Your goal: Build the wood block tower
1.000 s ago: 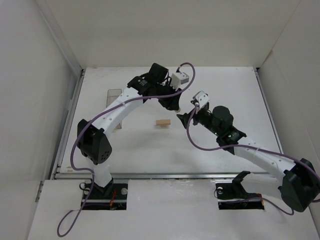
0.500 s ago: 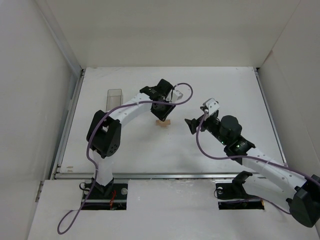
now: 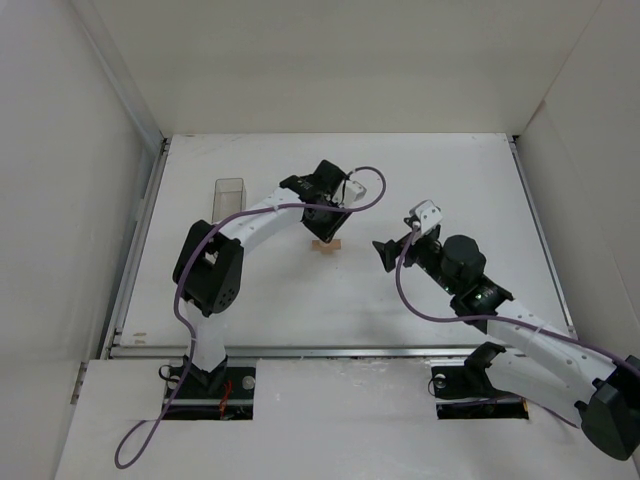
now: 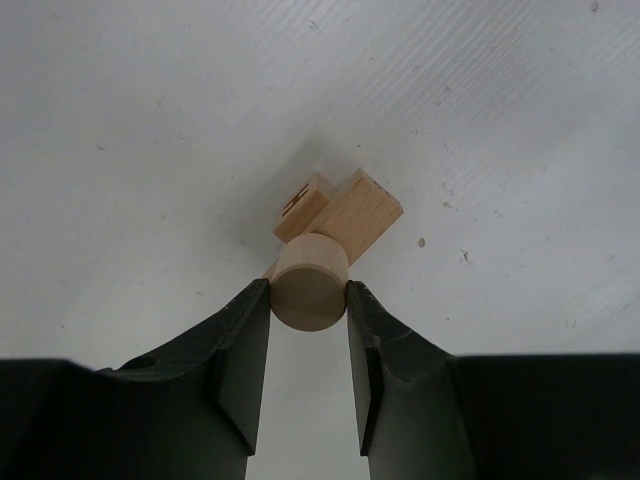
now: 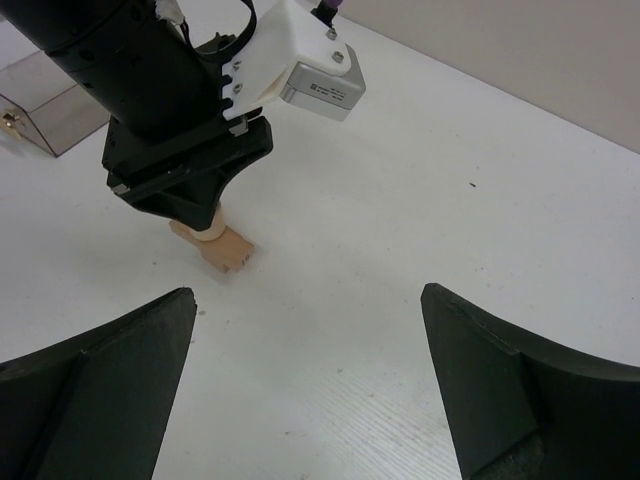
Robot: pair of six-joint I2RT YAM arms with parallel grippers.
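Wooden cylinder (image 4: 309, 293) clamped by its curved sides in the left gripper (image 4: 308, 300), jaws drawn in partway around it. Round end face turned to the wrist camera, so judged upright.

Directly beyond it on the white table (image 4: 150, 120), two pale wood blocks (image 4: 340, 212): a short bar lying on the diagonal, lower left to upper right in the wrist view, and a smaller piece touching its left side. Overlaps the bar's near end in that view; whether resting on it or just above, cannot tell.

Seen from overhead, sits mid-table under the left gripper's tip, well apart from the clear plastic box (image 3: 229, 195) at the far left. Right gripper (image 3: 385, 250) spread fully wide, holding nothing, near the blocks on their right but not touching. Left arm plainly the nearer.

Coming move judged to turn on lowering the cylinder straight along its own axis onto the bar's top, not off its end.
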